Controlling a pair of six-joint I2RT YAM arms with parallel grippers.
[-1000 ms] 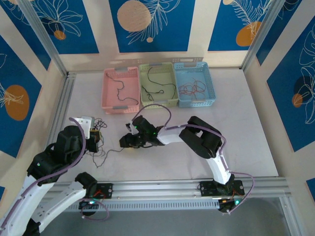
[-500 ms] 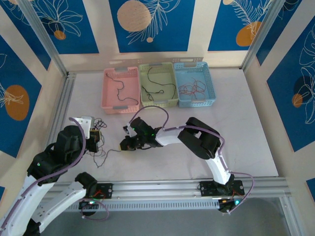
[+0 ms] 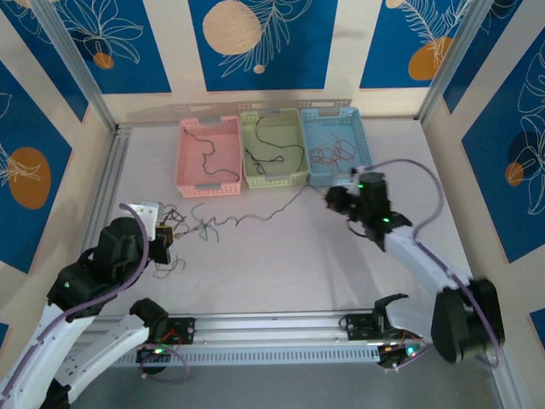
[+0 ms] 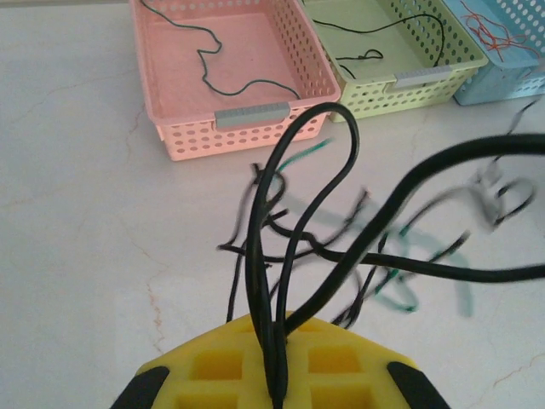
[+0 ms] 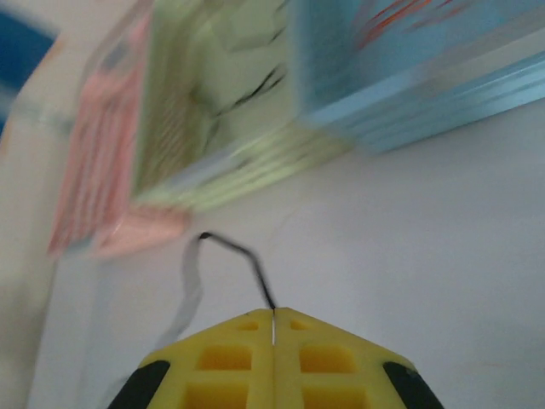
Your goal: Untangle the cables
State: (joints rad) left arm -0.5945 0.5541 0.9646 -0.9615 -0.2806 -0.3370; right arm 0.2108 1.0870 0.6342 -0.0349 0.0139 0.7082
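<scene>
- Pinching one hair-thin black wire (image 5: 247,254), right jaws pressed together, just beside the light-blue perforated plastic basket (image 3: 339,178).
- Wire runs across the white surface (image 3: 289,273) to the thin black cable tangle (image 4: 255,264).
- Left jaws clamp that tangle.

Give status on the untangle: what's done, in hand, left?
Done: loose cables lie in the pink basket, green basket and blue basket. In hand: the right gripper is shut on one black cable, stretched out of the tangle, which the left gripper pinches. Left: that tangle on the table, several black and greenish strands not yet separated.
</scene>
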